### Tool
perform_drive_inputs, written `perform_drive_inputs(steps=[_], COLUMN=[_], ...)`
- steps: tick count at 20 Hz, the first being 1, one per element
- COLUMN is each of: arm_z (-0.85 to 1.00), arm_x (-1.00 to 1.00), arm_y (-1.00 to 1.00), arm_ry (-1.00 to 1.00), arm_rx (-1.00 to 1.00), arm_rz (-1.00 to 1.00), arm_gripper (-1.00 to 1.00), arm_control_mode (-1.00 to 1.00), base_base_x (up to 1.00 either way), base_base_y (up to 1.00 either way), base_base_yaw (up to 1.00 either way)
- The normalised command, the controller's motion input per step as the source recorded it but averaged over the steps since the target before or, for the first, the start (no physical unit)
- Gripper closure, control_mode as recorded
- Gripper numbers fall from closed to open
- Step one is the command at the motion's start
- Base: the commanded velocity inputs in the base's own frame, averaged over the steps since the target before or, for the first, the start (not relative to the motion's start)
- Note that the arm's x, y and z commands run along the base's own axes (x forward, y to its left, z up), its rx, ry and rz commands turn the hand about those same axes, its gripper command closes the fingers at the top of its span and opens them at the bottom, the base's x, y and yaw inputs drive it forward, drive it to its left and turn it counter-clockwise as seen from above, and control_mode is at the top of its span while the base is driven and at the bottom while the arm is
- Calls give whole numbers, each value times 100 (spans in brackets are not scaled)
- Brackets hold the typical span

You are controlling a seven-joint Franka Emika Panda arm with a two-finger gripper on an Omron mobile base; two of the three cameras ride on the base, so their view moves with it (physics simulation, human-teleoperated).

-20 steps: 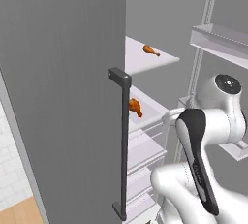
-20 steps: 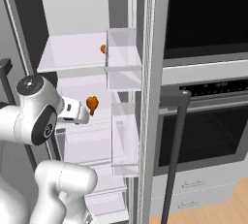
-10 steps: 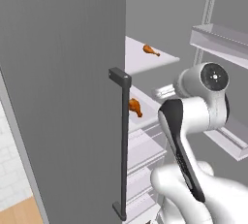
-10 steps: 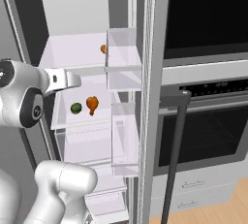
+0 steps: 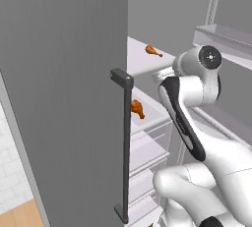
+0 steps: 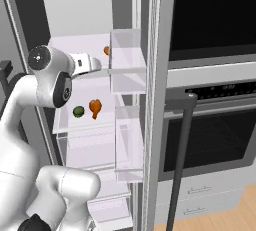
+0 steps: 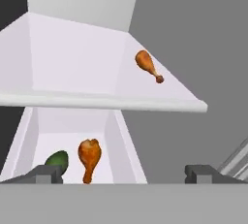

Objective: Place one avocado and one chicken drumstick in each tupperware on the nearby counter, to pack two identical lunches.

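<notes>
The gripper [image 7: 124, 172] is hanging spread wide before the open fridge, its two finger tips [image 7: 44, 173] standing far apart with nothing between them. Just beyond, on the lower shelf [image 7: 72, 143], a chicken drumstick [image 7: 89, 157] is lying bone end toward the camera, with an avocado [image 7: 57, 161] just beside it (partly hidden behind one finger tip). Farther back, a second chicken drumstick [image 7: 147, 65] is resting on the upper shelf [image 7: 87, 65], near its right edge.
</notes>
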Motion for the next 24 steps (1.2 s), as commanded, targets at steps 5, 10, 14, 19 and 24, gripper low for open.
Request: perform_drive_inputs(steps=[5, 10, 14, 19, 24], arm_z=[40, 22, 0, -2, -32], arm_x=[53, 77, 82, 73, 63], arm_y=[3, -2, 0, -1, -17], arm_ry=[0, 9, 25, 22, 2], arm_rx=[-7, 4, 3, 0, 0], arm_rz=[0, 1, 0, -3, -7], arm_gripper=[-100, -100, -100, -100, -100], arm_control_mode=[-100, -100, -100, -100, -100], base_base_x=[0, 0, 0, 0, 0], base_base_y=[0, 0, 0, 0, 0], base_base_yaw=[0, 0, 0, 0, 0])
